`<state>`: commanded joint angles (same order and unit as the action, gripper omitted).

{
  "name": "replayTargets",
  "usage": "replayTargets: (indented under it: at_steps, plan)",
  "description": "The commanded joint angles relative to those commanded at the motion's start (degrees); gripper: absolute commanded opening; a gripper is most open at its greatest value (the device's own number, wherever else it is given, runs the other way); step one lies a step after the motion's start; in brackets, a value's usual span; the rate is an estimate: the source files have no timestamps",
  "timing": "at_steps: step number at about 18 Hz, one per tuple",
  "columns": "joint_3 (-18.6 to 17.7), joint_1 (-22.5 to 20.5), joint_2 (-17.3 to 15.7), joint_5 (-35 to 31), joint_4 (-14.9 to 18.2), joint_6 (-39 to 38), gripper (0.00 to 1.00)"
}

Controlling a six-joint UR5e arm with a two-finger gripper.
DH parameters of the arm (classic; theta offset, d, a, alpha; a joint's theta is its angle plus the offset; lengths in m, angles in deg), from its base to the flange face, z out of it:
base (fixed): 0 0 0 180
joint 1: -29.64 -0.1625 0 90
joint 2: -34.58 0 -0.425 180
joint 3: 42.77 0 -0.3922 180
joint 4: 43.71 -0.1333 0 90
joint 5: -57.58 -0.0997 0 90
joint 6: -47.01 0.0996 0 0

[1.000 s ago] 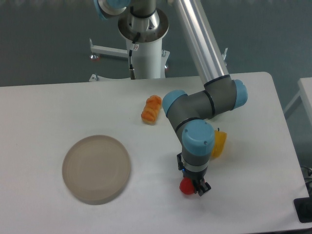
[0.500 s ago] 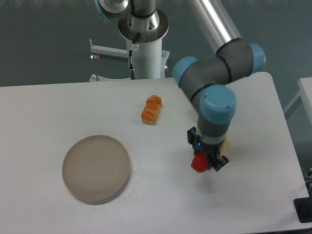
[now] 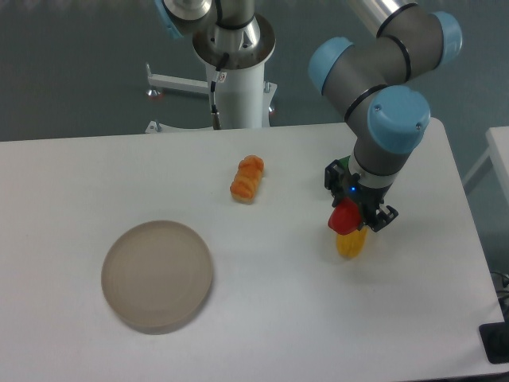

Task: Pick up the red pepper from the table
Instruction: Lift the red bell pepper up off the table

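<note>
My gripper [image 3: 355, 218] is shut on the red pepper [image 3: 344, 218] and holds it in the air above the white table [image 3: 262, 318], at the right of the middle. The pepper is small, glossy and red, and the dark fingers partly cover it. The yellow pepper [image 3: 350, 243] lies on the table right below the held pepper and is partly hidden by it.
An orange ridged croissant-like piece [image 3: 247, 177] lies left of the gripper, near the table's back. A round beige-grey plate [image 3: 157, 275] sits at the front left. The arm's base post [image 3: 235, 72] stands behind the table's back edge.
The gripper has lifted the red pepper off the table and carried it up and to the right, so that it now hangs over the yellow pepper.
</note>
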<state>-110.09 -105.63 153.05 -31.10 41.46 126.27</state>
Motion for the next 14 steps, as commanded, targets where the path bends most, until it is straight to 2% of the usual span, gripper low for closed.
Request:
replayTargets:
  at_steps: [3,6,8,14]
  plan:
    - [-0.3,-0.5,-0.1,2.4,0.1,3.7,0.25]
    - [-1.6,-1.0,-0.8,2.0,0.0,5.6,0.25]
    - [-2.9,-1.0,-1.6,1.8,-0.5,5.6,0.26]
    - [-2.9,-1.1,-1.8,1.8,-0.5,5.6,0.25]
